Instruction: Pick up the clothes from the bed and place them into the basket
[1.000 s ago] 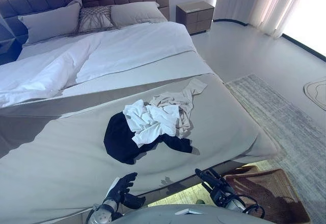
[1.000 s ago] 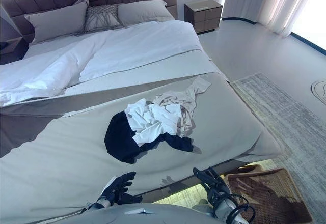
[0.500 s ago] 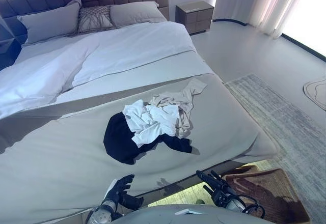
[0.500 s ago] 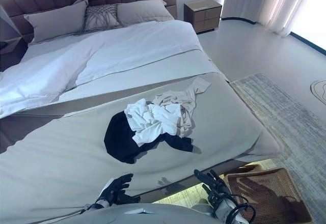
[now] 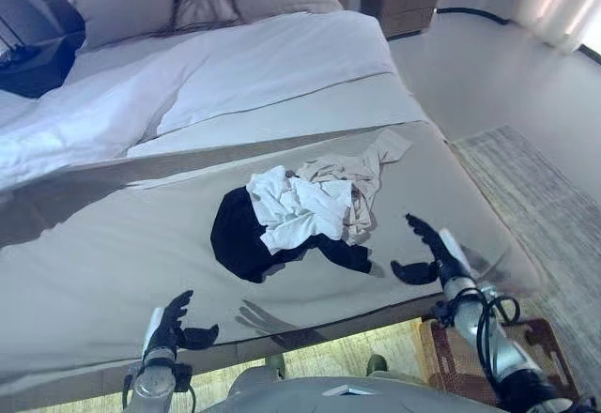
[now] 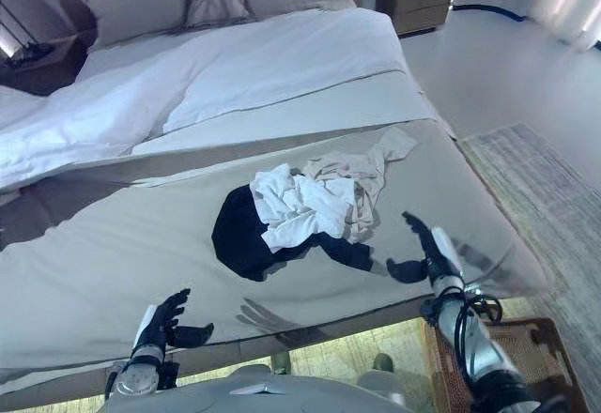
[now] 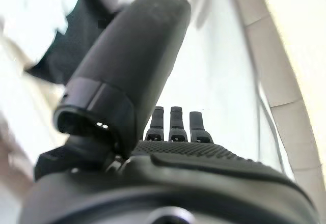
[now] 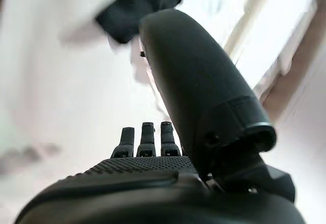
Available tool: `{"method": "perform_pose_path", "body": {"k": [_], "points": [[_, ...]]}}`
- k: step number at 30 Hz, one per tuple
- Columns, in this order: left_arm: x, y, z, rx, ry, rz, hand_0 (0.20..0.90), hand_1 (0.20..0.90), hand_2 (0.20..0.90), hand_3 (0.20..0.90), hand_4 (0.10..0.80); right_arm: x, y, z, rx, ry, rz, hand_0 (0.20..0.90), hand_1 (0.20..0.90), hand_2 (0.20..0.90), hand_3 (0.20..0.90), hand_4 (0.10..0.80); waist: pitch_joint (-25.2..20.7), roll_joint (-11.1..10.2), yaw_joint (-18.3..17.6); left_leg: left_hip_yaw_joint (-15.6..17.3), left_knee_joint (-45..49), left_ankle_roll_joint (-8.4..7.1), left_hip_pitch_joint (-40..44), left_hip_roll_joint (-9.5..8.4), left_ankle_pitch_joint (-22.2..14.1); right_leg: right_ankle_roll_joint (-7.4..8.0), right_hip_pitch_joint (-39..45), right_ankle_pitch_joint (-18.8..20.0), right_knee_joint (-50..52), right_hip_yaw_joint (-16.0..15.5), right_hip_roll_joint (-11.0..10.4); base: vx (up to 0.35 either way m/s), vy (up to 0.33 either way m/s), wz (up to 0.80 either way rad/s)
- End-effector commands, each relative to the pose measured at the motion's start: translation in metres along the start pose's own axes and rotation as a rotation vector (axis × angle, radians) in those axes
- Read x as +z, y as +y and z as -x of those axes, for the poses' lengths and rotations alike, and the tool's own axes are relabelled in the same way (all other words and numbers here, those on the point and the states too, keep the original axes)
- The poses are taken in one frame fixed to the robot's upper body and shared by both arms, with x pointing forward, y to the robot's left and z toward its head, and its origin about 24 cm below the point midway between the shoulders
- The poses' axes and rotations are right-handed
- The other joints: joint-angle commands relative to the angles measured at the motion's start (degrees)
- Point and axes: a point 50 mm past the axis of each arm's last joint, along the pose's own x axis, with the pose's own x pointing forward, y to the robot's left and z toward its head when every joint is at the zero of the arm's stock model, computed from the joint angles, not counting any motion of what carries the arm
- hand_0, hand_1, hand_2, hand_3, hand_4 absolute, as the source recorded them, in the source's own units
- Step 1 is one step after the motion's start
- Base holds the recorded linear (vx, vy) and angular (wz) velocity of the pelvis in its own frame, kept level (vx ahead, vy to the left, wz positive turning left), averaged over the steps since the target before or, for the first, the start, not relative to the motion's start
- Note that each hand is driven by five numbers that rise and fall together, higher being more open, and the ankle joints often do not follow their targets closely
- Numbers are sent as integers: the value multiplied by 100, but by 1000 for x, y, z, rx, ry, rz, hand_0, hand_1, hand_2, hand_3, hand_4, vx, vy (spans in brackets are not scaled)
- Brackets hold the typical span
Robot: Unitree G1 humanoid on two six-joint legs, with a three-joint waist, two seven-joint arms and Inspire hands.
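Clothes (image 5: 300, 221) lie in a small heap on the grey cover of the bed (image 5: 113, 253), near the foot edge and a bit toward the right side. A white shirt (image 5: 305, 208) sits on top of a black piece (image 5: 239, 239), and a beige piece (image 5: 352, 174) lies just beside them, toward the pillows (image 5: 122, 14).

The right hand (image 5: 430, 249) is over the bed near the right corner of the foot edge, close to the heap but not touching it. Its fingers are straight and spread, with the thumb out. The left hand (image 5: 169, 324) is at the foot edge, well apart from the clothes, fingers also spread and holding nothing.

The basket (image 5: 540, 338) sits on the floor by the bed's foot corner, partly hidden behind the right arm.
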Motion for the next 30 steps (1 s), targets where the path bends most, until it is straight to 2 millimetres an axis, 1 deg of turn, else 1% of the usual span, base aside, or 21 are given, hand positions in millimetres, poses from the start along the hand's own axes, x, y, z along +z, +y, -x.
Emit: {"method": "perform_pose_path", "body": {"k": [1,3,4,7,8,9,10,12,13,14,15,16,17,18,19,22,23,24,25,27,30], "points": [[57,29,-19,72,-236,32,900,900,900,900,800,80,-51,-40,-207,-317,139,900,900,900,900,800,243,-291,318,-153,584,14,-30,-75,-822,-232,-261,-506,619,-319,-115,-14,-47,35],[69,28,-21,64,-279,47,900,900,900,900,800,97,-66,-50,-246,-354,211,900,900,900,900,800,314,-303,389,-198,690,8,-168,-85,-834,-254,-380,-525,702,-341,-126,-59,-23,19],[79,27,-23,55,-314,60,900,900,900,900,800,112,-78,-57,-282,-383,260,900,900,900,900,800,402,-302,431,-243,772,5,-295,-97,-837,-277,-497,-542,786,-351,-134,-160,-20,9],[118,22,-26,0,-451,84,900,900,900,900,800,160,-116,-73,-422,-446,406,900,900,900,900,800,840,-266,601,-437,1149,13,-817,-131,-833,-388,-968,-676,1280,-387,-159,-256,-28,20],[127,20,-26,-14,-487,84,900,900,900,900,800,170,-125,-77,-456,-451,445,900,900,900,900,800,987,-238,658,-494,1250,10,-927,-129,-847,-420,-1076,-728,1433,-396,-161,-210,-34,31],[133,19,-26,-25,-511,86,900,900,900,900,800,175,-129,-78,-476,-453,474,900,900,900,900,800,1048,-222,688,-537,1284,14,-1020,-136,-818,-441,-1159,-726,1490,-415,-163,-144,-26,28],[141,17,-26,-42,-539,89,900,900,900,900,800,181,-139,-81,-500,-444,498,900,900,900,900,800,1164,-187,748,-594,1373,13,-1125,-146,-816,-477,-1244,-774,1629,-447,-172,-100,-25,26],[152,12,-23,-86,-586,99,900,900,900,900,800,188,-154,-87,-533,-417,552,900,900,900,900,800,1381,-118,893,-703,1559,13,-1296,-182,-844,-549,-1399,-886,1930,-521,-199,-65,-24,19],[152,12,-23,-89,-590,101,900,900,900,900,800,189,-155,-87,-534,-413,559,900,900,900,900,800,1394,-112,901,-710,1573,14,-1312,-187,-845,-555,-1414,-895,1954,-528,-202,-33,2,25],[157,10,-22,-103,-610,105,900,900,900,900,800,191,-160,-89,-538,-403,578,900,900,900,900,800,1455,-79,952,-739,1642,22,-1392,-207,-846,-587,-1498,-937,2093,-570,-232,-77,19,37],[168,8,-19,-117,-653,107,900,900,900,900,800,196,-169,-90,-559,-387,608,900,900,900,900,800,1589,-28,1021,-792,1852,40,-1607,-259,-864,-628,-1698,-982,2361,-636,-328,-78,24,41],[171,8,-19,-121,-666,109,900,900,900,900,800,197,-171,-91,-559,-382,618,900,900,900,900,800,1616,-16,1037,-803,1908,46,-1659,-274,-876,-640,-1745,-998,2422,-650,-351,-102,28,38],[182,6,-14,-138,-713,116,900,900,900,900,800,201,-178,-93,-577,-360,638,900,900,900,900,800,1765,43,1115,-854,2229,83,-1901,-338,-939,-703,-1954,-1073,2785,-709,-460,-48,19,24],[185,5,-13,-140,-723,119,900,900,900,900,800,202,-179,-93,-581,-357,640,900,900,900,900,800,1798,55,1128,-859,2305,95,-1954,-355,-959,-715,-1998,-1092,2863,-719,-485,17,-4,25],[191,5,-10,-149,-750,122,900,900,900,900,800,205,-183,-95,-591,-339,652,900,900,900,900,800,1888,71,1173,-896,2585,89,-2045,-386,-1177,-697,-2096,-1295,3168,-658,-539,42,-13,21],[202,3,-4,-168,-801,123,900,900,900,900,800,211,-193,-96,-624,-304,652,900,900,900,900,800,2052,130,1250,-894,2934,162,-2304,-416,-1284,-754,-2355,-1414,3599,-680,-656,1,11,18],[202,3,-4,-168,-801,124,900,900,900,900,800,211,-193,-97,-624,-305,652,900,900,900,900,800,2050,127,1248,-892,2946,164,-2317,-418,-1291,-753,-2370,-1422,3615,-675,-662,-12,21,11],[207,2,0,-178,-826,126,900,900,900,900,800,216,-199,-97,-641,-294,637,900,900,900,900,800,2133,158,1284,-881,3130,193,-2465,-452,-1346,-775,-2502,-1466,3807,-673,-705,-16,19,4],[210,1,2,-185,-838,129,900,900,900,900,800,217,-202,-98,-645,-287,615,900,900,900,900,800,2155,183,1305,-871,3291,215,-2591,-479,-1395,-794,-2613,-1503,3981,-685,-736,-1,31,3],[215,1,8,-206,-868,144,900,900,900,900,800,221,-206,-99,-650,-274,613,900,900,900,900,800,2157,232,1338,-833,3718,308,-2963,-559,-1568,-848,-2987,-1628,4422,-643,-801,12,38,4],[218,1,13,-220,-892,154,900,900,900,900,800,224,-209,-98,-658,-272,627,900,900,900,900,800,2157,250,1342,-781,4083,390,-3244,-614,-1721,-895,-3263,-1742,4763,-598,-850,16,44,6]]}}
